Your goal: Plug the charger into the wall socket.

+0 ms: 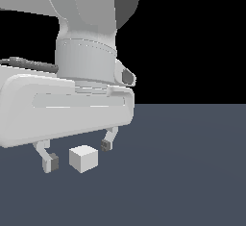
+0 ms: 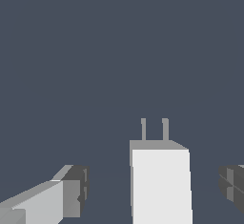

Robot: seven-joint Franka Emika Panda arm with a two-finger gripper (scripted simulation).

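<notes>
We see the Panda arm [image 1: 72, 32] filling the upper part of the ext. view's left, its wrist body hanging low over the dark grey-blue floor [image 1: 192, 172]. The gripper [image 1: 78, 154] is spread wide, released, w/ nothing clasped. One finger [image 1: 48, 160] sits toward the ext. view's left, the other finger [image 1: 107, 142] toward its right and a bit further back. Both end in dark pads.

The charger [image 1: 83, 158], a small off-white cube-like block, rests on the floor between the two fingers. In the ext. view there's a visible gap on each side of it, so we read no contact w/ either pad. It looks nearer the right-hand finger than the other one.

In the wrist view the charger [image 2: 161, 182] shows as a tall pale block w/ two thin grey prongs [image 2: 154, 129] sticking out of its far end, pointing away from the cam. A light finger w/ a dark pad [image 2: 76, 189] stands to one side of it, apart; the other dark pad [image 2: 232, 187] is at the pic's edge on the opp. side, also apart. The floor [image 2: 119, 51] beyond the prongs is plain.

The wall socket is in neither pic.
</notes>
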